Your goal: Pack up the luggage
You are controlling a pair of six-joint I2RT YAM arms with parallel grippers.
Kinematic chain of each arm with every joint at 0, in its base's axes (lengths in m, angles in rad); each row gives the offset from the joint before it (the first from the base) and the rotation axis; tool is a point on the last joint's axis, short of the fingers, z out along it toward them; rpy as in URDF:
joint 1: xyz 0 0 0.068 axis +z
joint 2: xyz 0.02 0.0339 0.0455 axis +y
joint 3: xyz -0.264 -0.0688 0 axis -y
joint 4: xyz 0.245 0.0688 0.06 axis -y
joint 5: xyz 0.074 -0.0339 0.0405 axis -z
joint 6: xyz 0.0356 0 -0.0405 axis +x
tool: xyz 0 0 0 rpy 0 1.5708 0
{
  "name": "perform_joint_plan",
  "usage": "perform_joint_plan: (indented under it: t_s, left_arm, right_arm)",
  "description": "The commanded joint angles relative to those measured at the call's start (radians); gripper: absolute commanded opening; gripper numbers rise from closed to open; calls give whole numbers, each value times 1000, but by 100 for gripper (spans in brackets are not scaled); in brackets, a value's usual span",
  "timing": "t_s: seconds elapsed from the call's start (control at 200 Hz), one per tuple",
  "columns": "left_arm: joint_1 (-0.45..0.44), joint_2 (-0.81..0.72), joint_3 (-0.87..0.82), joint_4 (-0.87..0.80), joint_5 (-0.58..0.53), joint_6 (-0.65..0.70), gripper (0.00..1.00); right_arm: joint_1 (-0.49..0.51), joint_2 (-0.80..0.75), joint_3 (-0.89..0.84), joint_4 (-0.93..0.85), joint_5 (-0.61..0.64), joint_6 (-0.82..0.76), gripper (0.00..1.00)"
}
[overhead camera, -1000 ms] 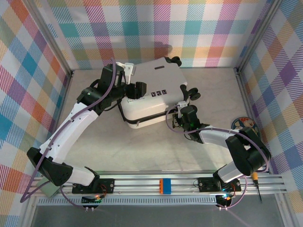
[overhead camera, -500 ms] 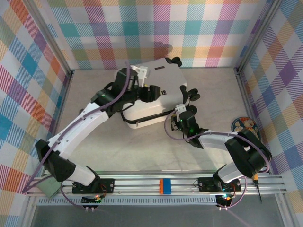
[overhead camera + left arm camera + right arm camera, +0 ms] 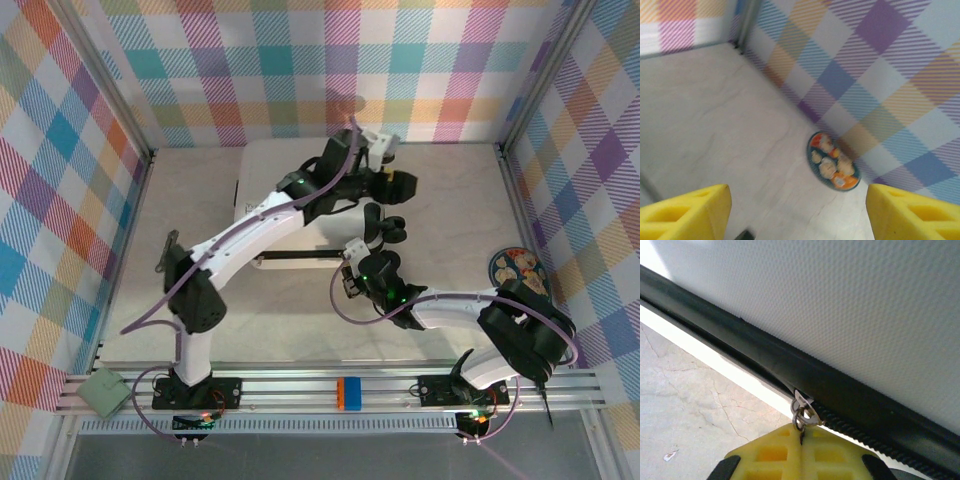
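Note:
The luggage, a white hard-shell case lying flat at the back middle of the table, is largely covered by my left arm, with its black wheels on the right. My left gripper hangs past the case's right end, open and empty, its yellow fingers wide apart over bare table. My right gripper is at the case's near edge. It is shut on the metal zipper pull, which sits on the black zipper band under the white shell.
A round plate with a food print lies on the table against the right checked wall. Checked walls close in three sides. An orange-and-blue block and a grey-green box sit on the near rail.
My left arm has swung from the case's left side across its top to its right end. The right gripper has moved left and nearer with the case, which has turned straight, still shut on the pull.

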Motion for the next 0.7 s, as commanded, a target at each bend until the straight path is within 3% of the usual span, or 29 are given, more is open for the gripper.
perform_joint_plan:
  t_s: [0.0, 0.175, 0.695]
  left_arm:
    - [-48, 122, 150, -37, 85, -38, 71]
    - [-87, 285, 343, -203, 43, -33, 70]
    - [-83, 401, 406, -482, -344, -99, 64]
  right_arm:
    - [12, -35, -8, 87, 10, -20, 0]
    - [15, -24, -17, 109, 20, -21, 0]
    - [13, -6, -39, 125, 132, 5, 0]
